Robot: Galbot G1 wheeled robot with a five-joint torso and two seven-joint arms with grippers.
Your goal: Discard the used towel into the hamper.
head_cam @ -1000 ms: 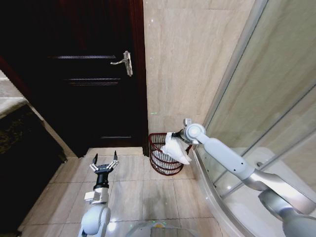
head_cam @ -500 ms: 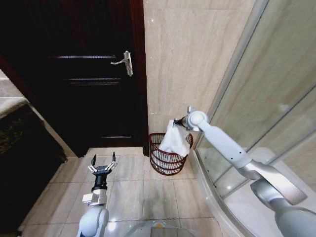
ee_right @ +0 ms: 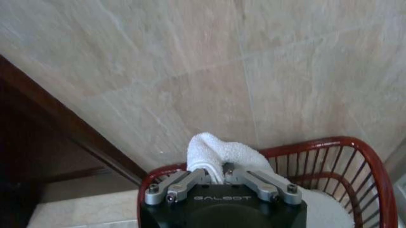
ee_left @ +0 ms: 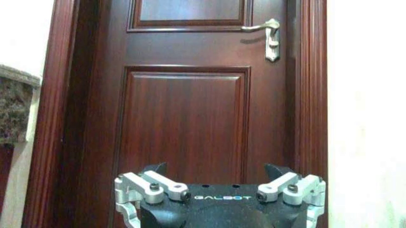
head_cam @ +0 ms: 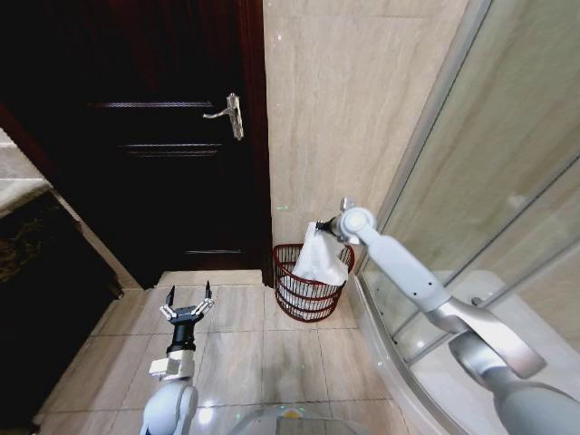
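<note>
Now that the right gripper (head_cam: 323, 226) has carried the towel (head_cam: 321, 258) over the hamper (head_cam: 309, 292), jaws clamped on it, release is possible (left gripper (head_cam: 186, 311) idle, jaws spread).

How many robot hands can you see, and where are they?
2. The left gripper hangs open above the floor tiles in front of the dark door. The right gripper is over the hamper, shut on the white towel.

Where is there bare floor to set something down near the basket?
The beige floor tiles between the dark red wire hamper and the open left tool are bare. The hamper corner is crowded: the right tool holds the white towel over it.
</note>
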